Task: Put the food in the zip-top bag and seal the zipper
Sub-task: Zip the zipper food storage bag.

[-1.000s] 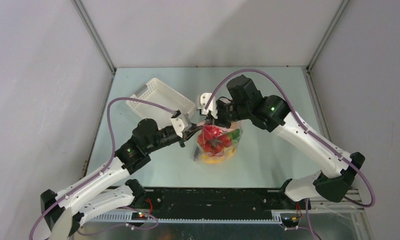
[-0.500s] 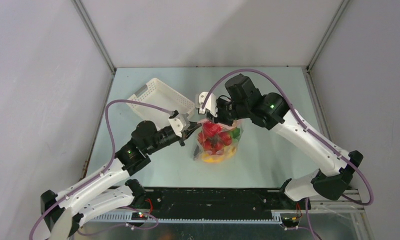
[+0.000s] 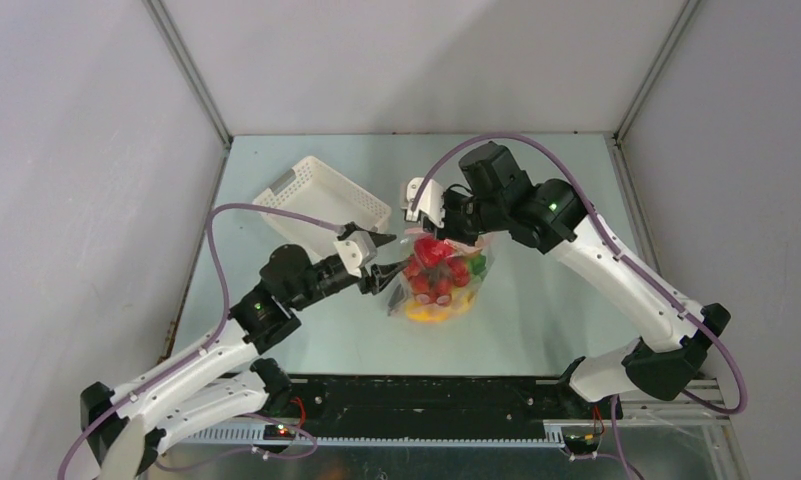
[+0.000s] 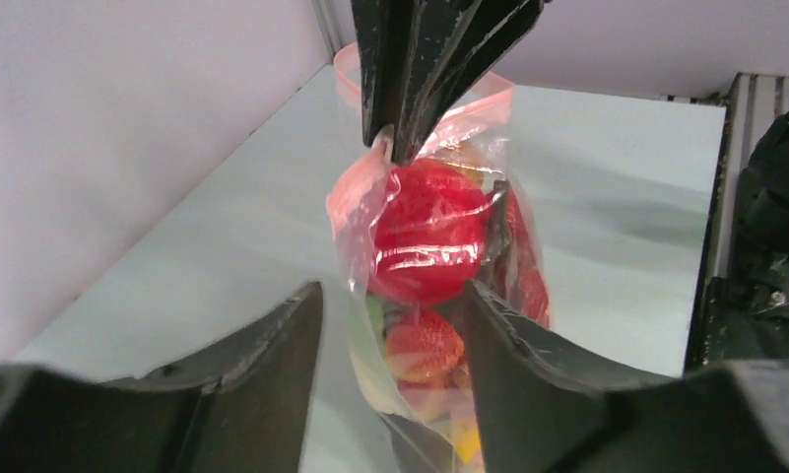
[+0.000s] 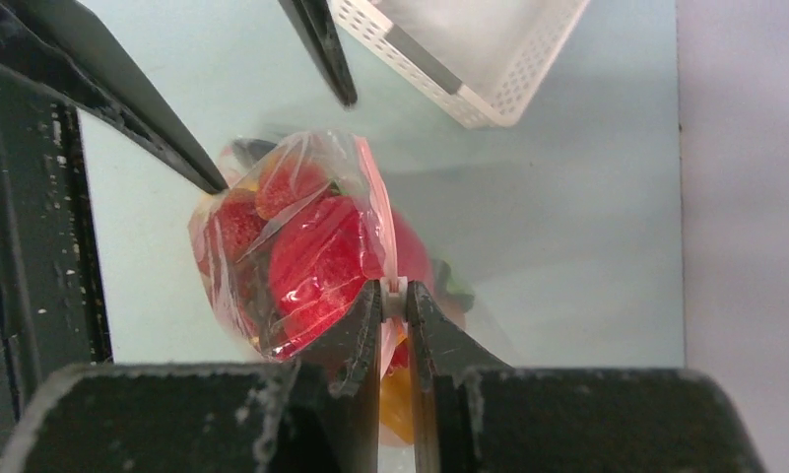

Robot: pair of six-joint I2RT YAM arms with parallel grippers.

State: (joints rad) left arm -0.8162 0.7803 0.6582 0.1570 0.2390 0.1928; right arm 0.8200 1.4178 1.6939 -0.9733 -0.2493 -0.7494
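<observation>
The zip-top bag (image 3: 454,298) hangs over the table's middle, bulging with the food (image 3: 431,268): red pieces on top, yellow (image 3: 428,313) below. My right gripper (image 3: 423,233) holds it from above, shut on the white slider of the pink zipper (image 5: 373,187); in the right wrist view the gripper (image 5: 392,296) pinches that strip between its tips. My left gripper (image 3: 384,277) is at the bag's left side and open. In the left wrist view the gripper (image 4: 392,292) has the clear film and a large red piece (image 4: 429,232) standing between and beyond its spread fingers, unclamped.
The white lattice basket (image 3: 321,195) lies tilted at the back left, close behind my left wrist. The pale green table (image 3: 546,300) stretches to the right of the bag. Grey walls close in on three sides.
My left gripper has opened and let go of the bag's edge, backing off slightly. My right gripper has shifted a little right and back, still holding the zipper, and the bag has followed.
</observation>
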